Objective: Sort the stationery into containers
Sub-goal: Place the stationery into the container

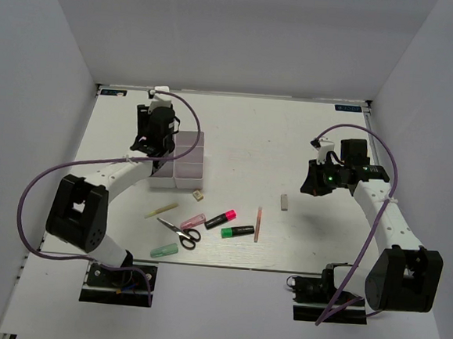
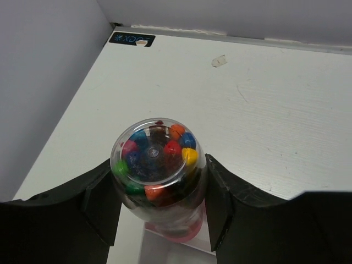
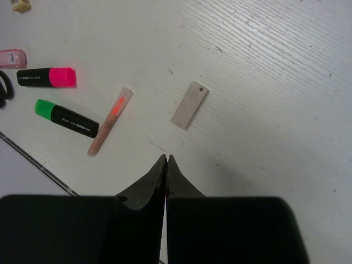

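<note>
One clear tub [image 2: 158, 157] of coloured bits is pinched in the left gripper [image 2: 159, 201] above the white trays [image 1: 190, 157], upper left of the top view. Its round wall could slip and tip it outside. The right gripper [image 3: 166, 160] has its jaws pressed together, empty.

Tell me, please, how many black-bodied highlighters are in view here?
2. The pink-capped highlighter lies right of the scissors; the green-capped highlighter lies beside it, nearer the arms. The trays' insides are partly hidden, so more may be there.
</note>
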